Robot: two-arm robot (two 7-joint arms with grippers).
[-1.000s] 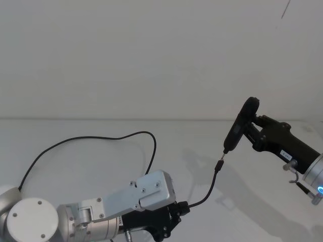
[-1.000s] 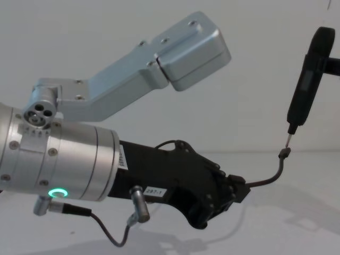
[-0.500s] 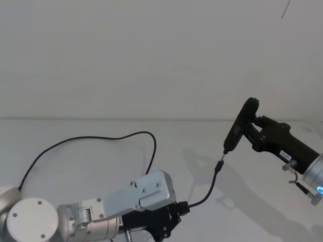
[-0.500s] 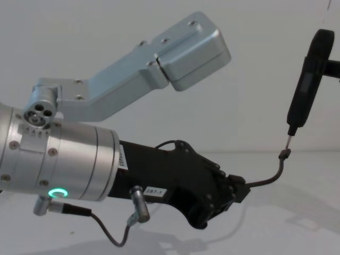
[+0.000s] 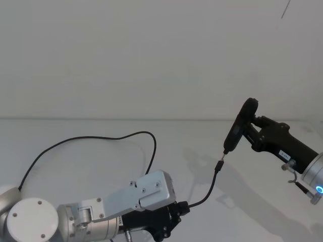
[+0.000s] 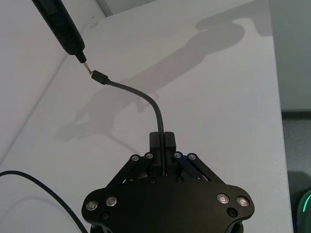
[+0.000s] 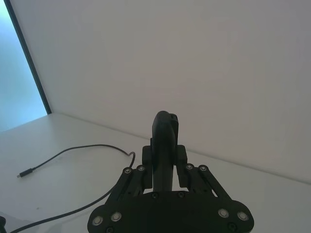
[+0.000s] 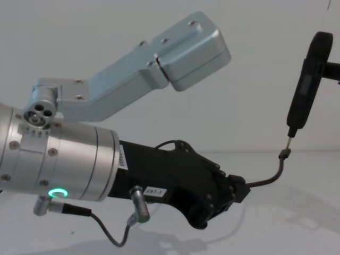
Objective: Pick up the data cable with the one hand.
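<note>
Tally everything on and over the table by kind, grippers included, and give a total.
Grippers: 2, the left gripper with jaws shut on the cable, the right gripper with jaws shut on the tool.
Cables: 1, the black data cable.
Tools: 1, the slim black pen-like tool.
Total: 4.

pen tool (image 5: 240,126) possibly touching plug (image 5: 218,166).

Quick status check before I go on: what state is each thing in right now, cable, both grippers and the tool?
data cable: gripped near its plug end, plug lifted off the table, the rest trailing on the white table.
left gripper: shut on the data cable.
right gripper: shut on the pen-like tool.
pen-like tool: held tip down, its metal tip just above the plug.
</note>
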